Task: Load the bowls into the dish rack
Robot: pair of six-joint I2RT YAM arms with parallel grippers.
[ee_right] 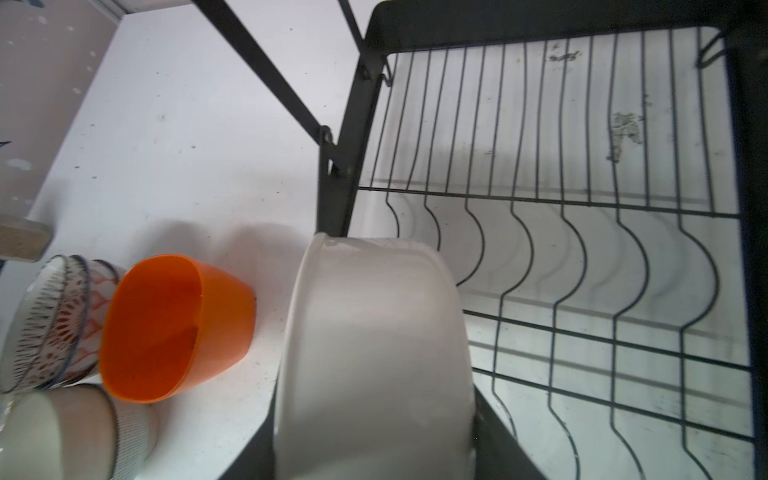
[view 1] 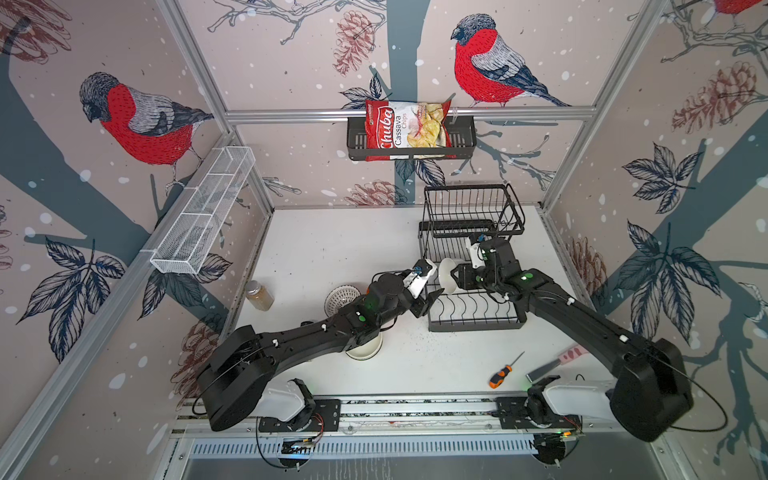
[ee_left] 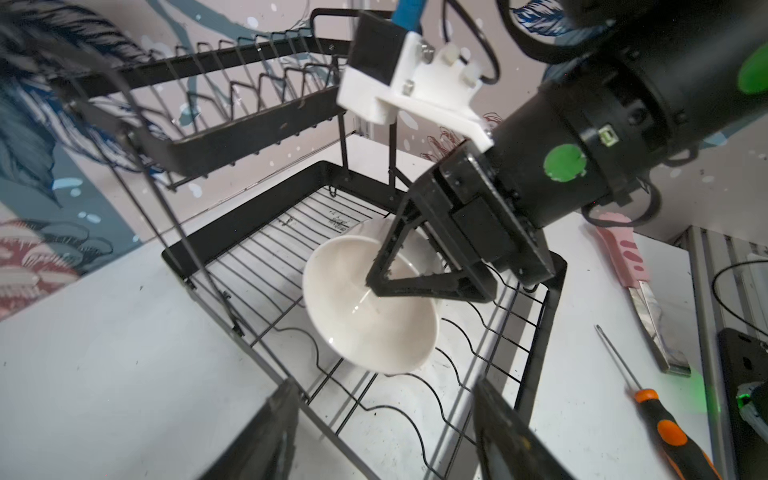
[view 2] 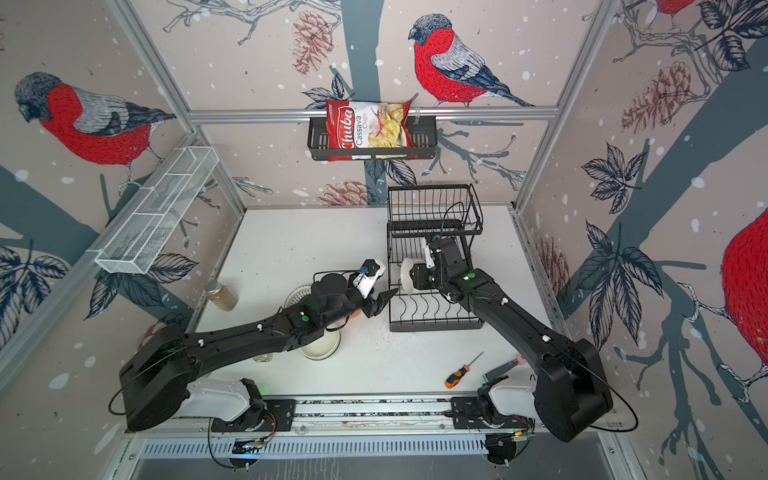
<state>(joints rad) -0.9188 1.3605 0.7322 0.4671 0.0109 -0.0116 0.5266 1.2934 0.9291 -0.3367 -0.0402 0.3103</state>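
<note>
Our right gripper [ee_left: 378, 278] pinches the rim of a white round ceramic bowl [ee_left: 365, 332]. One finger is inside the bowl and the other is behind its wall. The bowl hangs on its side over the wavy wires in the bottom part of the big black wire dish rack [view 1: 473, 326], near the rack's left edge. We cannot tell if it touches the wires. Our left gripper [view 1: 428, 303] is spread wide with nothing in it, just beside that edge.

We think the bowl is hard, smooth and a bit heavy. It may slip, or chip if it bangs on the wires. The rim looks like the best place to hold it.

The rack's top basket [view 1: 465, 205] sits behind the right gripper, so there is free room to go up. The wavy slots to the right are free. On the white table [view 1: 332, 249], an orange round bowl [ee_right: 174, 328], a bowl with dark line patterns [ee_right: 50, 324] and a cream bowl [ee_right: 54, 432] wait near the rack.
</note>
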